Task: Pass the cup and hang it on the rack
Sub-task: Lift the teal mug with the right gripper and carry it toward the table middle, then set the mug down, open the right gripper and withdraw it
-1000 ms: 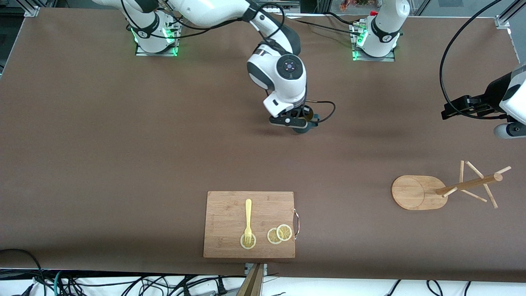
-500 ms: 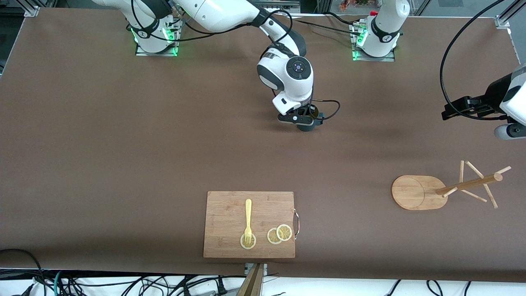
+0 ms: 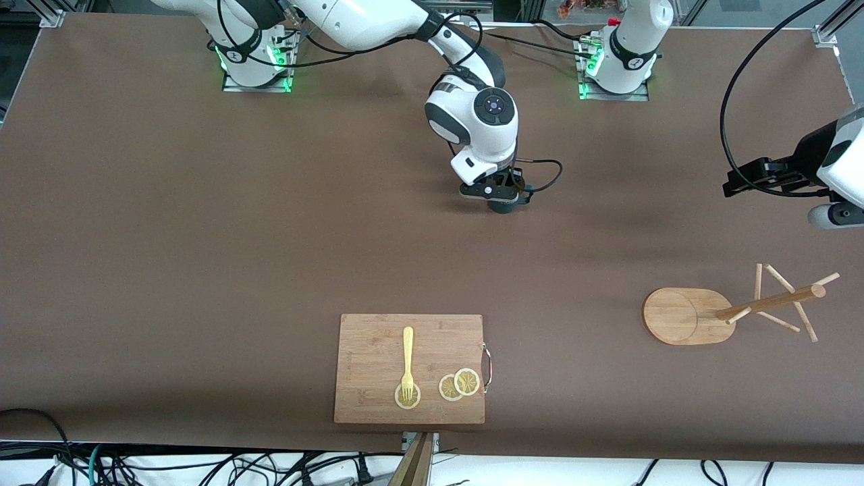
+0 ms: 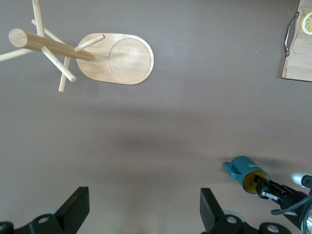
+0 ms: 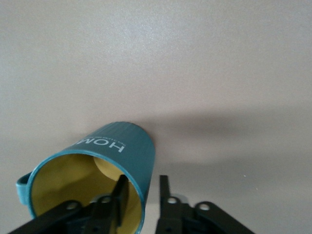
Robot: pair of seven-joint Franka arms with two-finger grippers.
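The right gripper (image 3: 500, 200) hung over the middle of the table (image 3: 202, 236), well in from every edge, with wide bare brown surface on all sides of it. Its fingers (image 5: 120, 192) had opened around the wall of the cup (image 5: 97, 180): one finger sat inside the yellowish mouth and the other was clear of the teal outside, so the rim was no longer clamped between them. The cup stood upright on the table, its mouth turned toward the wrist and its handle sticking out to one side. In the front view only a dark sliver of the cup (image 3: 503, 206) showed below the gripper.

Nearer the front camera than the right gripper, close to the table's front edge, lay the cutting board (image 3: 378, 337). It carried a yellow fork (image 3: 408, 358) and lemon slices (image 3: 460, 384), with a metal handle (image 3: 487, 366) on its end. A broad strip of open table separated the board from the cup.

Toward the left arm's end stood the rack (image 3: 682, 316), its oval base flat on the table and its post (image 3: 769, 302) with thin pegs. The left wrist view showed the rack (image 4: 117, 58) and, well apart from it, the cup (image 4: 246, 173).

The left gripper (image 4: 141, 209) waited with its fingers (image 4: 75, 207) spread wide and nothing between them, over bare table near the rack. Only part of the left arm (image 3: 833, 172) showed at the edge of the front view.
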